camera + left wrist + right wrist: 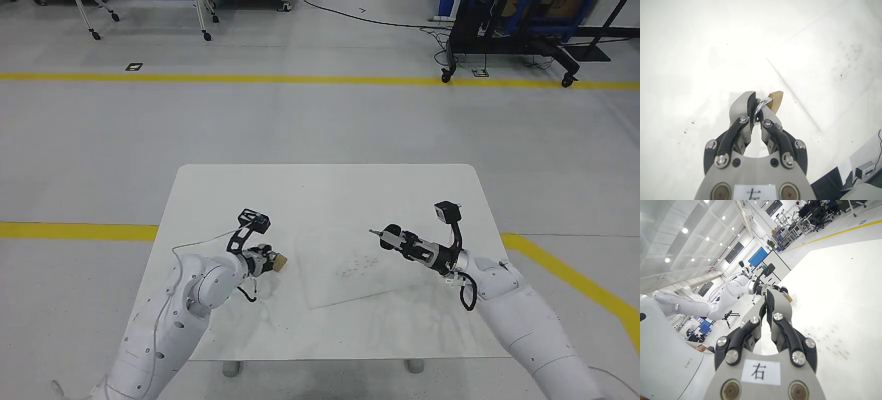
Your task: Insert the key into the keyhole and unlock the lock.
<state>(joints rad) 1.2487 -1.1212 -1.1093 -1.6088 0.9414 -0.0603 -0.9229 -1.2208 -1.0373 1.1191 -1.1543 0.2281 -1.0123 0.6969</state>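
The lock [776,101], pinched by the left claw [759,106].
Shackle clamped inside, brass body jutted just beyond its end; the right claw [390,237], well apart, pinched the key [375,233].

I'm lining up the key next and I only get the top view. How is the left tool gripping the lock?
Observer: The left tool pinches the lock by its silver shackle. The brass body juts out past the fingertips.
Operator: And is the other arm aimed at it?
Observer: Roughly, yes. The right wrist view looks along the shut right tool, which holds the key, and the lock appears just past its fingertips, farther off and apart from them.
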